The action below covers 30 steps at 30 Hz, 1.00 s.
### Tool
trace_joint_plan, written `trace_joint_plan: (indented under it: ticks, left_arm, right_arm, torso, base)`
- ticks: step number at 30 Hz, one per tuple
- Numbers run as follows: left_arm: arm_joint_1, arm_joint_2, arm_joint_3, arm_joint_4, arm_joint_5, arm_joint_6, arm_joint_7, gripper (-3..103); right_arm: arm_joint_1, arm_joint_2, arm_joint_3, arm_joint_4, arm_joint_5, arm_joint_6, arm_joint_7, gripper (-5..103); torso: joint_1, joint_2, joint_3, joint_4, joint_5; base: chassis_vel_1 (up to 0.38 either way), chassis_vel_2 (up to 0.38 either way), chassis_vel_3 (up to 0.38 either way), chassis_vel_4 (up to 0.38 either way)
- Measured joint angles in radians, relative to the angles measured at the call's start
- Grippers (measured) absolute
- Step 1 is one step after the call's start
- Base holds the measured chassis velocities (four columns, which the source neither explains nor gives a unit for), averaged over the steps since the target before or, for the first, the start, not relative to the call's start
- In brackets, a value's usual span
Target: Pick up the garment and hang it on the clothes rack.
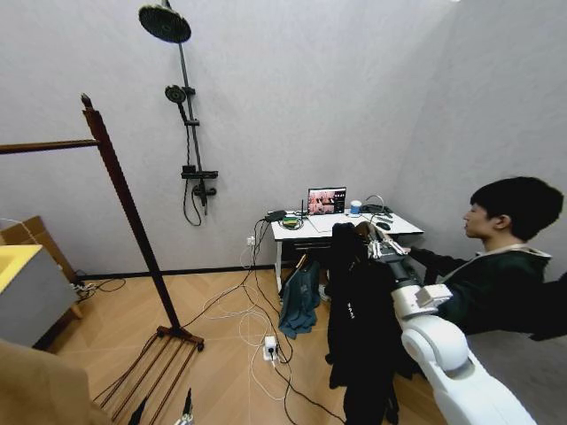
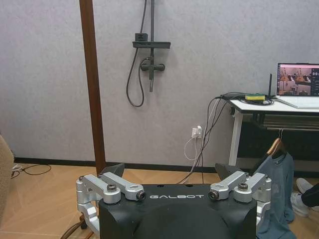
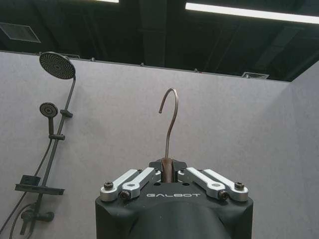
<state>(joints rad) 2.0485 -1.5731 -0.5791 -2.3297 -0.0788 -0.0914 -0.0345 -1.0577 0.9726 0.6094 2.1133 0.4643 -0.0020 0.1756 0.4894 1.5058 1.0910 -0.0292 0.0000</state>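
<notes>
1 rack (image 1: pixel 124 199), 2 garments (image 1: pixel 359 328), 1 desk (image 1: pixel 306 228).

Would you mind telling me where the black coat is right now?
The black coat hangs from the right gripper, right of centre in the head view, before the white desk and well right of the clothes rack.

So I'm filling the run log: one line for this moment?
right gripper: shut on hanger, hook up | garment: hanging off floor | clothes rack: top bar bare | left gripper: open, low
</notes>
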Motion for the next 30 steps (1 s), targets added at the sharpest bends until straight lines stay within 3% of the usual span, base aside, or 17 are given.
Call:
trace_joint_plan:
  ticks: [8,13,16,30]
  left_arm:
    - [0.000,0.000,0.000,0.000,0.000,0.000,0.000,100]
    - [0.000,0.000,0.000,0.000,0.000,0.000,0.000,100]
    - [0.000,0.000,0.000,0.000,0.000,0.000,0.000,100]
    - [0.000,0.000,0.000,0.000,0.000,0.000,0.000,100]
  right_arm:
    - [0.044,0.001,-0.072,-0.039,0.013,0.059,-0.047,9]
    - [0.085,0.017,-0.262,-0.030,0.083,0.073,-0.081,9]
    - [0.106,0.029,-0.319,-0.015,0.098,0.075,-0.082,9]
    - [0.095,0.006,-0.320,0.010,0.107,0.054,-0.115,9]
  torso:
    - [0.000,0.000,0.000,0.0001,-0.0001]
    - [0.000,0.000,0.000,0.0002,-0.0002]
    - [0.000,0.000,0.000,0.0004,-0.0003]
    - [0.000,0.000,0.000,0.0001,0.0000]
  base:
    - [0.000,0.000,0.000,0.000]
    - [0.000,0.000,0.000,0.000]
    - [0.000,0.000,0.000,0.000]
    - [-0.010,0.010,0.013,-0.017]
